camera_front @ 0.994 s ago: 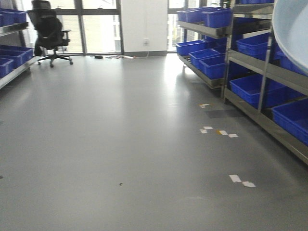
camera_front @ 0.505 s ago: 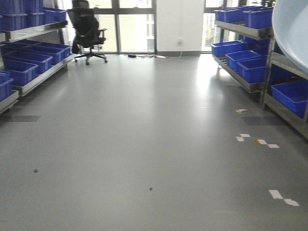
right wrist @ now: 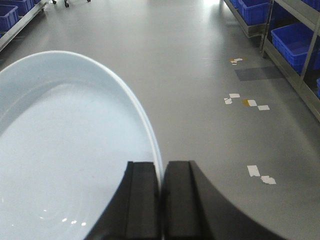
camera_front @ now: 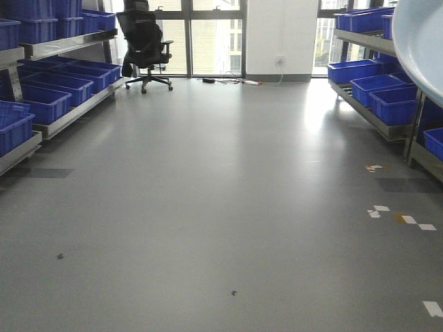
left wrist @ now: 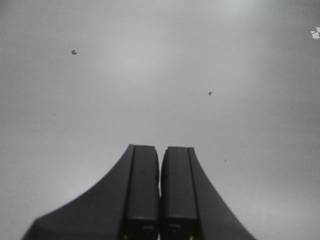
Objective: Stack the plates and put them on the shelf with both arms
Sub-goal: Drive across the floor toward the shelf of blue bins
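Exterior front-facing view has swung left: the left shelf (camera_front: 66, 43) with blue bins (camera_front: 48, 102) has come in, and the right shelf (camera_front: 365, 40) has slid toward the edge. The right gripper (right wrist: 161, 169) pinches the plate (right wrist: 65, 150) by its rim (single or stacked, cannot tell) over the floor (camera_front: 208, 207). The left gripper (left wrist: 160, 152) is pressed together, empty. Shelf placement still pending.

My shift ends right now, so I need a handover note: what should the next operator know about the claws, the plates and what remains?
Left claw: shut, empty, above bare floor.
Right claw: shut on the rim of a plate, held off the floor.
Only one plate shows; a second stacked with it cannot be confirmed.
Left to do: plate not yet on a shelf; shelves on both sides hold blue bins.
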`<state>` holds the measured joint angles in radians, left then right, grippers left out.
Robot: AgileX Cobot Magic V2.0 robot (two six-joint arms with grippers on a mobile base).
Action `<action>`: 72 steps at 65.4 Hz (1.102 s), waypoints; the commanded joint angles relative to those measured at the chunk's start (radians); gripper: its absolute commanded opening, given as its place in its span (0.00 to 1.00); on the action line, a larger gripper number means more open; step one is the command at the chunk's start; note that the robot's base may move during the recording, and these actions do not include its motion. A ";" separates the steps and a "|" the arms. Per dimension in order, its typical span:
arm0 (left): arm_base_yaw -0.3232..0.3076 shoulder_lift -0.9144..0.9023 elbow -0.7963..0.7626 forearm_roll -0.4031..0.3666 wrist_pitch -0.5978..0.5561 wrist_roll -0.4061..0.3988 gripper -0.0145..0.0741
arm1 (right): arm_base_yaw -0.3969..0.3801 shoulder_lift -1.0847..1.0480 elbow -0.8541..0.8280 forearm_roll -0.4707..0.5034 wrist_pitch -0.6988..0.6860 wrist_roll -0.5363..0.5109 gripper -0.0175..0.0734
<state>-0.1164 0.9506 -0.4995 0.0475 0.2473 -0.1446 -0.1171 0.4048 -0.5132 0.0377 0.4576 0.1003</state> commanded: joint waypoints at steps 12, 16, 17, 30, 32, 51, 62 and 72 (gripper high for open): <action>0.002 -0.012 -0.029 0.002 -0.076 -0.009 0.27 | -0.004 0.006 -0.032 0.007 -0.097 -0.002 0.24; 0.002 -0.012 -0.029 0.002 -0.076 -0.009 0.27 | -0.004 0.006 -0.032 0.007 -0.097 -0.002 0.24; 0.002 -0.012 -0.029 0.002 -0.076 -0.009 0.27 | -0.004 0.006 -0.032 0.007 -0.097 -0.002 0.24; 0.002 -0.012 -0.029 0.002 -0.076 -0.009 0.27 | -0.004 0.006 -0.032 0.007 -0.097 -0.002 0.24; 0.002 -0.012 -0.029 0.002 -0.076 -0.009 0.27 | -0.004 0.006 -0.032 0.007 -0.097 -0.002 0.24; 0.002 -0.012 -0.029 0.002 -0.076 -0.009 0.27 | -0.004 0.006 -0.032 0.007 -0.096 -0.002 0.24; 0.002 -0.012 -0.029 0.002 -0.076 -0.009 0.27 | -0.004 0.006 -0.032 0.007 -0.096 -0.002 0.24; 0.002 -0.012 -0.029 0.002 -0.076 -0.009 0.27 | -0.004 0.006 -0.032 0.007 -0.096 -0.002 0.24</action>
<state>-0.1164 0.9506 -0.4995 0.0475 0.2473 -0.1446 -0.1171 0.4048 -0.5132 0.0377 0.4576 0.1003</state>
